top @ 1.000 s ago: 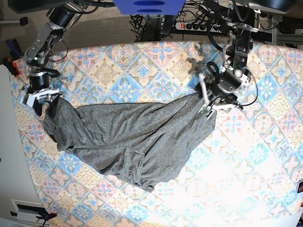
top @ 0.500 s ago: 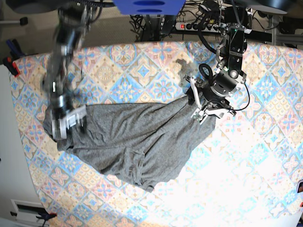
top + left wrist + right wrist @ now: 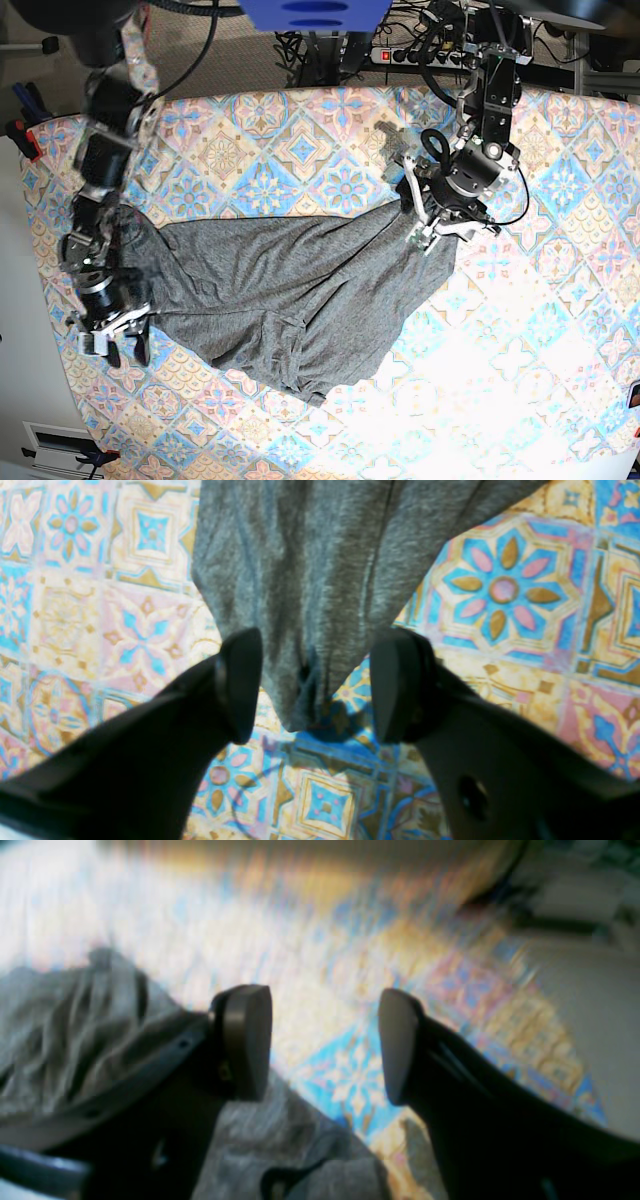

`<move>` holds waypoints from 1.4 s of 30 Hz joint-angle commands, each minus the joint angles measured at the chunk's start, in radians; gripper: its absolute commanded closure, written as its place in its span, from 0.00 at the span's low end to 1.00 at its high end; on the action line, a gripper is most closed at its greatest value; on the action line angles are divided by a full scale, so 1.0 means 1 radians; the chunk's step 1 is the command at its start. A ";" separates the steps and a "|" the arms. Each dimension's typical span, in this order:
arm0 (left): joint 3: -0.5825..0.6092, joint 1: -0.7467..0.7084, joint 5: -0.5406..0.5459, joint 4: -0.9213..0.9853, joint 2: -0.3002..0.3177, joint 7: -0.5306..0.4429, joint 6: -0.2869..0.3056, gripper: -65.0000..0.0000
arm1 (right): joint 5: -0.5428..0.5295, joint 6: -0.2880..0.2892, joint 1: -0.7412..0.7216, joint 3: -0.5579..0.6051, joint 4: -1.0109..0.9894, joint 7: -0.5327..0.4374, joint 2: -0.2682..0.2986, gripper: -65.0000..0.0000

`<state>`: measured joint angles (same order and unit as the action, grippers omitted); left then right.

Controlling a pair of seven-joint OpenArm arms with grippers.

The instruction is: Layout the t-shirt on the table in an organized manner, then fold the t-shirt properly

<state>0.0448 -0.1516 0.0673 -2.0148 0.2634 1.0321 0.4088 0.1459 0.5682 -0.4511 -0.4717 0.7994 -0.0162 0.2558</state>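
The dark grey t-shirt [image 3: 290,300] lies crumpled and spread sideways on the patterned table [image 3: 540,330]. My left gripper [image 3: 437,222] hovers at the shirt's right end. In the left wrist view the left gripper [image 3: 317,690] is open, and a pointed corner of the t-shirt [image 3: 320,580] lies between the fingers without being pinched. My right gripper [image 3: 113,338] is at the shirt's lower left edge. The blurred right wrist view shows the right gripper [image 3: 325,1045] open over bare table, with the t-shirt [image 3: 65,1040] to its left and below.
A power strip [image 3: 400,52] and cables lie behind the table's far edge, beside a blue object [image 3: 315,12]. A red clamp [image 3: 22,138] sits at the table's left edge, close to the right arm. A bright glare covers the table's lower right.
The right arm has swung from the shirt's upper left corner down to its lower left edge. The left gripper has shifted slightly up and left at the shirt's right end.
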 commanded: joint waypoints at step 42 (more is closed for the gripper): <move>-0.003 -0.041 0.007 -0.047 0.001 -0.019 -0.011 0.49 | 0.377 0.013 -0.222 0.012 -0.614 -0.333 0.052 0.49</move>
<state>0.0448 -0.2031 0.0677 -2.0365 0.2630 1.0328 0.4004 0.5350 0.5755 -0.6403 -0.4595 0.1703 -0.3367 0.2966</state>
